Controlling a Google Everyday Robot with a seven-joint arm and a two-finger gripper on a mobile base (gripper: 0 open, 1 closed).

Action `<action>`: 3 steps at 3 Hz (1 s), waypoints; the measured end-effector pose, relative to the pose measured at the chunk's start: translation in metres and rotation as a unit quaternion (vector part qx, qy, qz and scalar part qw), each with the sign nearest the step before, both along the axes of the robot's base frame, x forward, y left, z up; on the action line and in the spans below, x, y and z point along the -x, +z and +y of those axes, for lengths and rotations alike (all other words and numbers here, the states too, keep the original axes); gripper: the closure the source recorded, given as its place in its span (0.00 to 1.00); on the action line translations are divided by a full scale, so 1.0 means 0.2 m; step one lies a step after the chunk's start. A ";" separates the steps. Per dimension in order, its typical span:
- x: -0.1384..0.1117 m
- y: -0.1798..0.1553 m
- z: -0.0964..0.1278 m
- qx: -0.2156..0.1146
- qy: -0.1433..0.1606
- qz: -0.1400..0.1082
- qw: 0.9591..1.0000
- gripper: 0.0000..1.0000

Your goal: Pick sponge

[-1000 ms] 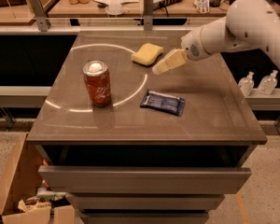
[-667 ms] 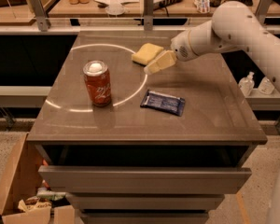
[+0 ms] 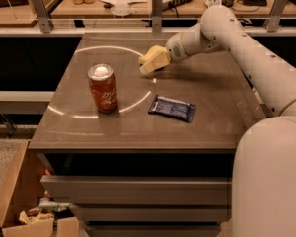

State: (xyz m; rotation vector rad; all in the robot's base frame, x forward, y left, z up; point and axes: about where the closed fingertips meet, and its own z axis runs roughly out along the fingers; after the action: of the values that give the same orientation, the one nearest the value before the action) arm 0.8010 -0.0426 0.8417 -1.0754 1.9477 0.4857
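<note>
The pale yellow sponge [image 3: 149, 55] lies on the brown table [image 3: 212, 88], at the far middle beside the white circle mark. My gripper [image 3: 152, 65] has come in from the right and sits right at the sponge, overlapping it. Its pale yellow parts blend with the foam, so most of the sponge is hidden and I cannot tell where one ends and the other begins. The white arm [image 3: 237, 38] stretches from the right across the back of the table.
A red can [image 3: 102, 88] stands upright left of centre. A flat dark blue packet [image 3: 172, 108] lies in front of the gripper. My white body [image 3: 269, 181] fills the lower right. Drawers sit under the table and a cardboard box [image 3: 15, 206] at lower left.
The gripper has moved left across the table, from beside the sponge to right on it. The can and the packet have not moved.
</note>
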 end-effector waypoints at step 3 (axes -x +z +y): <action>-0.05 0.03 0.00 -0.018 0.002 0.001 1.000 0.71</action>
State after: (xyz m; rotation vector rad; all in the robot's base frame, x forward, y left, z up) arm 0.8119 -0.0418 0.8467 -1.0569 1.9324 0.5224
